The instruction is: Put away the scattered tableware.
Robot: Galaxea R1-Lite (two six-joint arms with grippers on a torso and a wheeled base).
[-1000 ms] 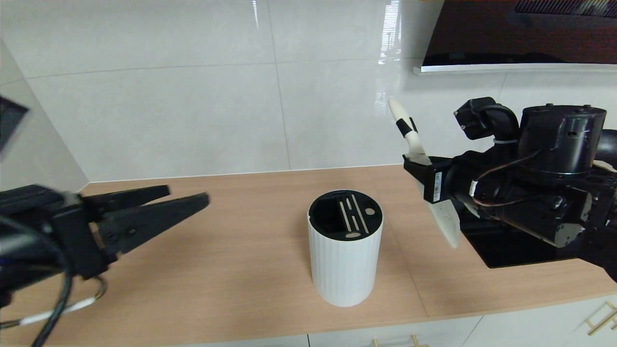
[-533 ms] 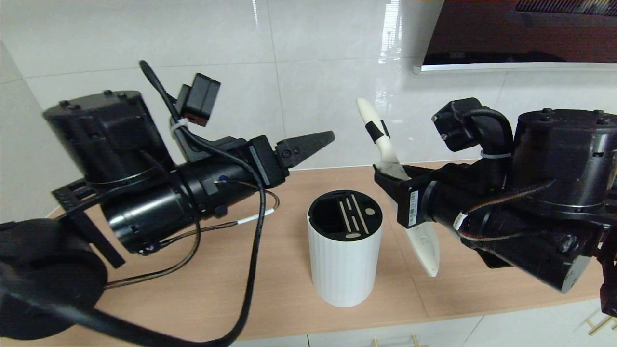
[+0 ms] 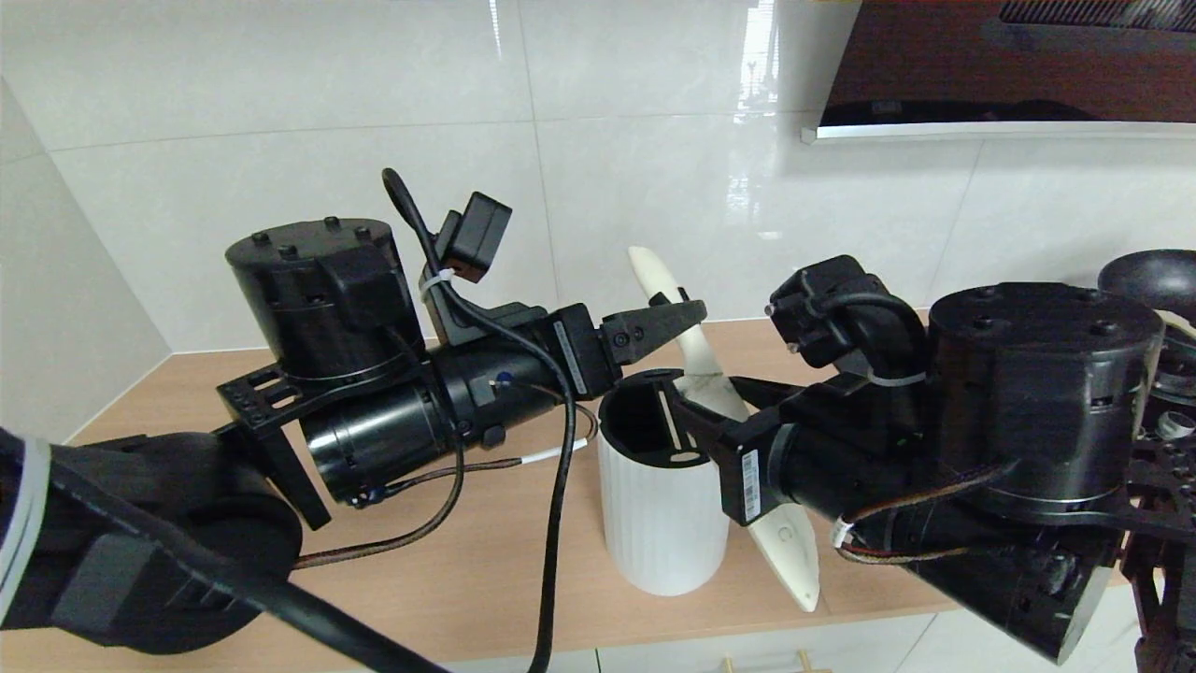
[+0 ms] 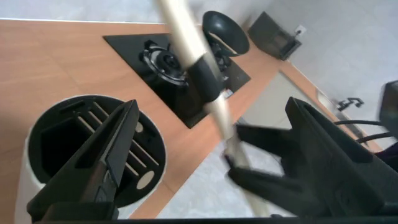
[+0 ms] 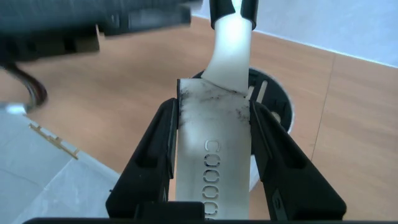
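A: What does the right gripper (image 5: 214,148) hold?
B: It clamps the blade of a white knife (image 3: 792,557) with a cream, black-banded handle, tilted near the white ribbed slotted holder (image 3: 659,523), probably for slotting in.
A: And the left gripper (image 4: 214,158)?
B: Wide open and empty, straddling the handle, likely to steady it.

The cream ceramic knife (image 3: 787,558), clamped in the right gripper (image 5: 213,121), is slanting over the black slotted top of the white ribbed cylindrical holder (image 3: 662,533); the spread fingers of the left gripper (image 4: 213,109) are straddling its handle, crowding the way down.

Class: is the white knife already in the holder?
No, the knife is clamped in the right gripper, its blade outside the holder.
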